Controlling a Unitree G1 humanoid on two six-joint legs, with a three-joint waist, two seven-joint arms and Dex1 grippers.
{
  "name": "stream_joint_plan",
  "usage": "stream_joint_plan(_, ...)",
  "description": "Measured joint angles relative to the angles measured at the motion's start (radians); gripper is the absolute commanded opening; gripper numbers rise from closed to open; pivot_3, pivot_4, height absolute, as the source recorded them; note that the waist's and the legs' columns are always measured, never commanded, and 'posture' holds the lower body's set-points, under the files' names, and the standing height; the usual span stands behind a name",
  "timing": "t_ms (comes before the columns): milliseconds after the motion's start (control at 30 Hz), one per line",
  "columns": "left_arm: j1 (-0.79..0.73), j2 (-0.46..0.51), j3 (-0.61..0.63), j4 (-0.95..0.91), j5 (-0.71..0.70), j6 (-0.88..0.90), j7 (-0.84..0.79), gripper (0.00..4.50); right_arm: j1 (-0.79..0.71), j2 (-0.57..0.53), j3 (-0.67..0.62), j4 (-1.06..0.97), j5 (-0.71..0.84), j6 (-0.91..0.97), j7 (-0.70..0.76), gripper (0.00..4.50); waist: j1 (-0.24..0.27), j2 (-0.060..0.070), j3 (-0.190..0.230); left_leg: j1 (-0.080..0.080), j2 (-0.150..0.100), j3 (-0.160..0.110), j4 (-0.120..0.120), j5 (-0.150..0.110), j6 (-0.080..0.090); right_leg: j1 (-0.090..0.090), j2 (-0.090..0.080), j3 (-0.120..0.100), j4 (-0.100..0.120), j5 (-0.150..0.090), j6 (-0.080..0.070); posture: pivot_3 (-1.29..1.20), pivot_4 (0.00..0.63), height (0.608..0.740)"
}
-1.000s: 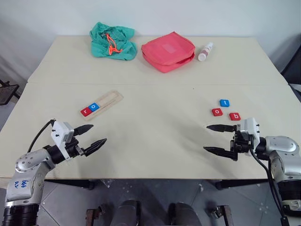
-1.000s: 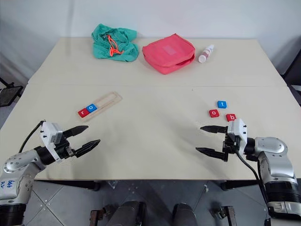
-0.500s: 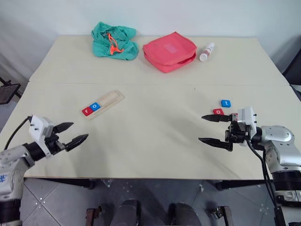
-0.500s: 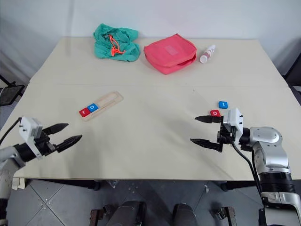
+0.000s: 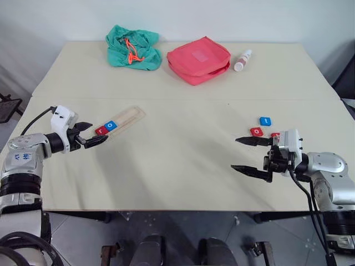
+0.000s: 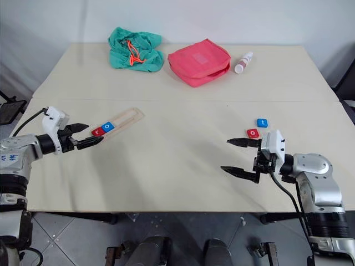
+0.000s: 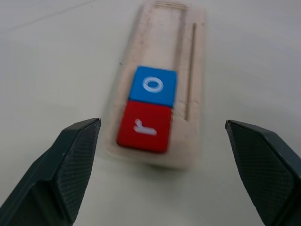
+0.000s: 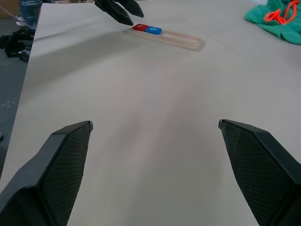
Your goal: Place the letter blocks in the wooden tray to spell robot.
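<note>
Wooden tray (image 5: 122, 121) holds red r (image 7: 143, 128), blue o (image 7: 153, 86).

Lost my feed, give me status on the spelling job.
Left gripper open, empty, at wooden tray. Right gripper open, empty, near loose blocks. Tray holds r, o. Nothing in the way.

I note silver-grey metal arm housings, white wrist blocks, black cables looping off both wrists. Left end effector (image 5: 87, 134) and right end effector (image 5: 248, 155): tapered black fingers, cross-hatched pads (image 8: 61, 160).

r, o blocks (image 7: 148, 109) in wooden tray (image 7: 190, 56)
</note>
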Motion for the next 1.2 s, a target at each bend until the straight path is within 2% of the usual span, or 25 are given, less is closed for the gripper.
stream_joint_plan(267, -0.137, -0.044, -0.050, 0.228, 0.096, -0.084, -0.005, 4.50, 0.068, -0.032, -0.041, -0.071, 0.015, 0.022, -0.042, 4.49, 0.001, -0.004, 0.002, 0.000, 0.000, 0.001, 0.001, 0.000, 0.000, 0.000, 0.000, 0.000, 0.001, 0.000, 0.000, 0.00, 0.150, 0.740)
stream_joint_plan(500, -0.193, -0.053, -0.078, 0.305, 0.147, -0.117, -0.024, 4.50, 0.087, -0.034, -0.042, -0.091, 0.018, 0.025, -0.065, 4.49, 0.003, -0.004, 0.002, 0.000, 0.000, 0.000, 0.002, 0.000, 0.000, 0.000, -0.001, 0.000, 0.002, 0.000, 0.000, 0.00, 0.150, 0.740)
stream_joint_plan(533, -0.202, -0.052, -0.089, 0.307, 0.162, -0.114, -0.028, 4.12, 0.088, -0.034, -0.042, -0.091, 0.018, 0.025, -0.070, 4.50, 0.004, -0.004, 0.002, 0.000, 0.000, 0.000, 0.002, 0.000, 0.000, 0.000, -0.001, 0.000, 0.002, 0.000, 0.000, 0.00, 0.150, 0.740)
stream_joint_plan(633, -0.221, -0.049, -0.105, 0.309, 0.186, -0.094, -0.033, 3.42, 0.090, -0.034, -0.042, -0.101, 0.018, 0.025, -0.077, 4.50, 0.003, -0.004, 0.002, 0.000, 0.000, 0.000, 0.002, 0.000, 0.000, 0.000, -0.001, 0.000, 0.002, 0.000, 0.000, 0.00, 0.150, 0.740)
stream_joint_plan(933, -0.213, -0.053, -0.091, 0.304, 0.182, -0.127, -0.082, 3.40, 0.090, -0.034, -0.042, -0.104, 0.018, 0.024, -0.084, 4.50, 0.003, -0.004, 0.002, 0.000, 0.000, 0.000, 0.002, 0.000, 0.000, 0.000, -0.001, 0.000, 0.002, 0.000, 0.000, 0.00, 0.150, 0.740)
stream_joint_plan(1200, -0.064, -0.155, -0.134, -0.111, 0.131, 0.000, -0.233, 3.40, 0.076, -0.087, -0.041, -0.039, 0.019, 0.023, -0.001, 4.50, 0.002, -0.004, 0.002, -0.006, 0.000, -0.004, 0.005, 0.000, 0.000, -0.001, 0.000, -0.001, 0.001, 0.000, 0.000, 0.00, 0.150, 0.740)
